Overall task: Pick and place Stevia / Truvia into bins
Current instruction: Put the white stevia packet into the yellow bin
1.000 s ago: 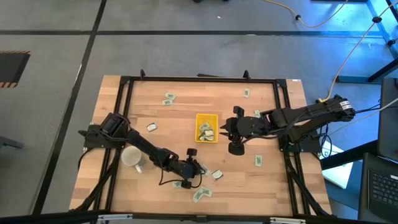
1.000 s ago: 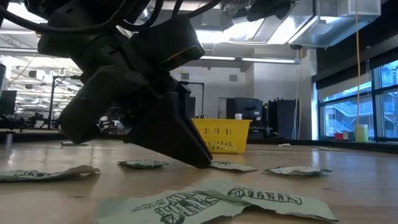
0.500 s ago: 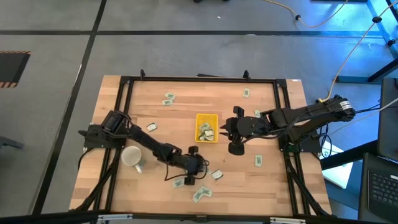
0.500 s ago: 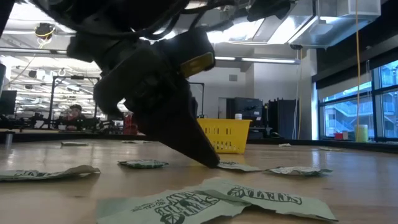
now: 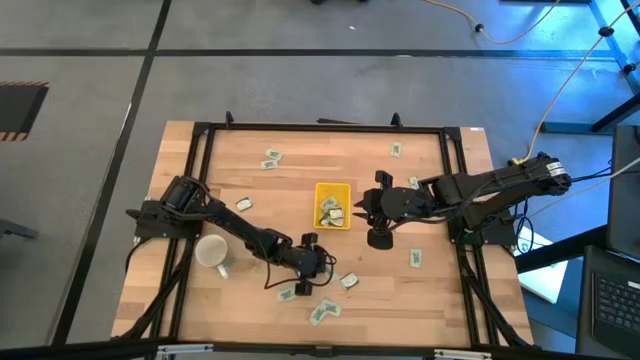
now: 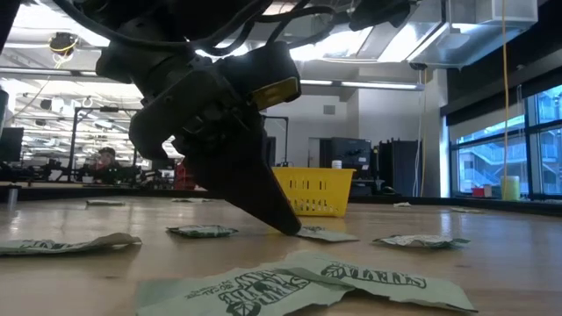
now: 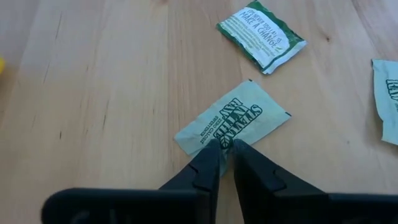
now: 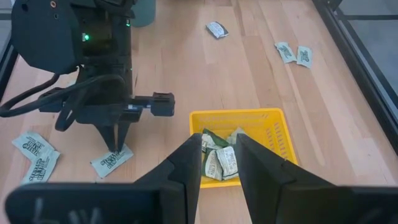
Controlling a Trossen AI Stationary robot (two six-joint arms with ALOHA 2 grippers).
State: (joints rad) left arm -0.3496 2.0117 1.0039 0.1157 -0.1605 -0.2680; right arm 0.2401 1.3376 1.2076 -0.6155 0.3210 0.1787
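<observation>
My left gripper (image 7: 227,145) stands low over the near middle of the table (image 5: 322,268), tips down on a pale green Stevia packet (image 7: 233,118) that lies flat on the wood. From the right wrist view the same packet (image 8: 112,160) shows under those tips. The yellow tray (image 5: 332,205) sits mid-table with several packets inside. My right gripper (image 8: 217,155) hovers open at the tray's right side (image 5: 365,210), holding nothing. More packets lie scattered, for example a dark green one (image 7: 261,36) and a pair at the near edge (image 5: 322,312). My left gripper has its two nearly closed fingertips (image 7: 214,149) on the edge of the Stevia packet nearest the wrist (image 7: 208,134). It comes from above, slanting down. The packet lies flat on the table (image 6: 325,234), not lifted.
A white mug (image 5: 212,252) stands on the near left. Loose packets lie at the far left (image 5: 271,158), far right (image 5: 396,150), right (image 5: 414,258) and left of the tray (image 5: 243,204). A black frame (image 5: 460,180) borders the table.
My left gripper has moved toward the table's right edge and a little toward the tray, ending with its tips down on the packet. The right arm and the tray have kept still.
</observation>
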